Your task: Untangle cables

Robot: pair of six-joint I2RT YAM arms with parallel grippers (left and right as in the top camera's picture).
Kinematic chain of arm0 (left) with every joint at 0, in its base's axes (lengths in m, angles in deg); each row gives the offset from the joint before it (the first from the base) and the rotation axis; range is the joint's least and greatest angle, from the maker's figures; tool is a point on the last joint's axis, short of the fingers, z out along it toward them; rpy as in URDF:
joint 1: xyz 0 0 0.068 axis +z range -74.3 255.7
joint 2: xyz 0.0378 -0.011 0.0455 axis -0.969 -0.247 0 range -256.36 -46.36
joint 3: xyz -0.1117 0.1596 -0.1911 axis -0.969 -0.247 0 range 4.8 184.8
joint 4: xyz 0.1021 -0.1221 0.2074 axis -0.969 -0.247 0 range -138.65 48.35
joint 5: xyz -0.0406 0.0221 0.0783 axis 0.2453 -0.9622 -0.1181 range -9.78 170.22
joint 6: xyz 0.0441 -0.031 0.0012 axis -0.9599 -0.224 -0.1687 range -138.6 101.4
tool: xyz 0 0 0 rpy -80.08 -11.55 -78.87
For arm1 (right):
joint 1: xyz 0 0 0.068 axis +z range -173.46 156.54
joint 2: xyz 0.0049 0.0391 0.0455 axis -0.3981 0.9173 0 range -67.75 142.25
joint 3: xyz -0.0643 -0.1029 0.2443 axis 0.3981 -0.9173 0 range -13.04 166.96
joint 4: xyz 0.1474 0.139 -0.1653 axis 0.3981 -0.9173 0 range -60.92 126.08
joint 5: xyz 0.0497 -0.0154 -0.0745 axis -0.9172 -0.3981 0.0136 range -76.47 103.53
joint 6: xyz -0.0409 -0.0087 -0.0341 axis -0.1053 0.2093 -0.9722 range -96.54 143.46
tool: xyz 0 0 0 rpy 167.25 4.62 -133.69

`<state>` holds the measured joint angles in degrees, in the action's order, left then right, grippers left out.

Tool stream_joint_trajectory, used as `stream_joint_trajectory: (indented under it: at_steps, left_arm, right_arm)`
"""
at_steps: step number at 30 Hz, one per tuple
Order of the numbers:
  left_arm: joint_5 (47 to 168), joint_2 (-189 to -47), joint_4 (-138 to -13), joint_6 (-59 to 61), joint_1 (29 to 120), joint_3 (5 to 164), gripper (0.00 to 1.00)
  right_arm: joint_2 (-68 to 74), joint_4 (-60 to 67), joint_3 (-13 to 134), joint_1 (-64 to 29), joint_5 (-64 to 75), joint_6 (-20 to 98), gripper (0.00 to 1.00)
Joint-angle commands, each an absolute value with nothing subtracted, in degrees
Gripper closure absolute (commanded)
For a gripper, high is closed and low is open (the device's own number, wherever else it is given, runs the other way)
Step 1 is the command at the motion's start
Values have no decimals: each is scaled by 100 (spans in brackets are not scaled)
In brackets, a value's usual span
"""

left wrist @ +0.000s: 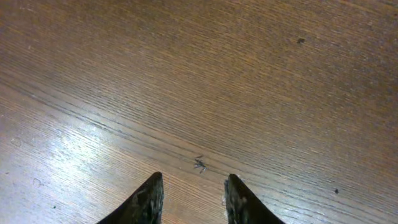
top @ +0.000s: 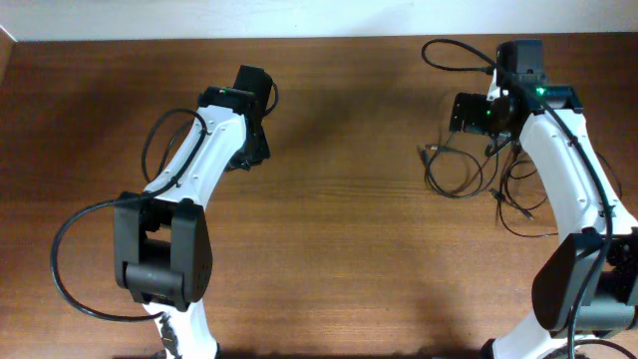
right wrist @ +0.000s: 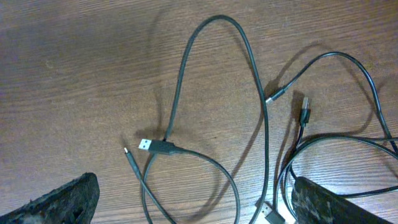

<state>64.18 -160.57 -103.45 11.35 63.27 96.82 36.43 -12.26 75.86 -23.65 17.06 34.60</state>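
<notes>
Right pincer spread wide, gripping nothing, thin black flexible cables with small plug ends in loose loops on brown wooden table between and beyond its fingers, left pincer partly open, empty, well away from cables

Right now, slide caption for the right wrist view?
Right tool open over loose black cables, plug ends lying free on the wooden table.
</notes>
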Motion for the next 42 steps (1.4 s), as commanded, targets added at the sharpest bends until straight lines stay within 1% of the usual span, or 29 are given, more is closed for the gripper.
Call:
stream_joint_trajectory:
  at_steps: [1, 4, 5, 24, 28, 31, 35, 39, 40, 42]
  left_arm:
    - [6438, -15965, -10341, 1177, 6310, 9665, 54]
    - [6440, -15963, -10363, 1177, 6308, 9665, 20]
    - [6440, -15963, -10365, 1177, 6305, 9665, 1]
    - [6438, -15952, -10363, 1177, 6310, 9665, 1]
    - [6440, -15109, -10363, 1177, 5853, 9665, 1]
    - [6440, -14119, -10363, 1177, 5464, 9665, 1]
    - [6362, -13308, -10424, 1111, 5291, 9665, 1]
    - [6156, -12728, -10787, 1113, 5291, 9564, 1]
    - [6036, -12619, -10555, 1111, 5291, 9265, 1]
    - [6051, -12383, -9502, 1111, 5291, 8373, 1]
  right_arm:
    - [3678, -1237, 7527, -2349, 1673, 3460, 1]
    - [3678, -1237, 7527, -2349, 1675, 3460, 1]
    - [3678, -1237, 7527, -2349, 1673, 3460, 1]
    - [3678, -1234, 7527, -2349, 1675, 3460, 1]
    - [3678, -1234, 7527, -2349, 1673, 3460, 1]
    - [3678, -1237, 7527, -2349, 1675, 3460, 1]
    - [3678, -1237, 7527, -2349, 1673, 3460, 1]
    - [3678, -1237, 7527, -2349, 1673, 3460, 1]
    - [3678, -1237, 7527, -2349, 1673, 3460, 1]
    - [3678, -1237, 7527, -2349, 1673, 3460, 1]
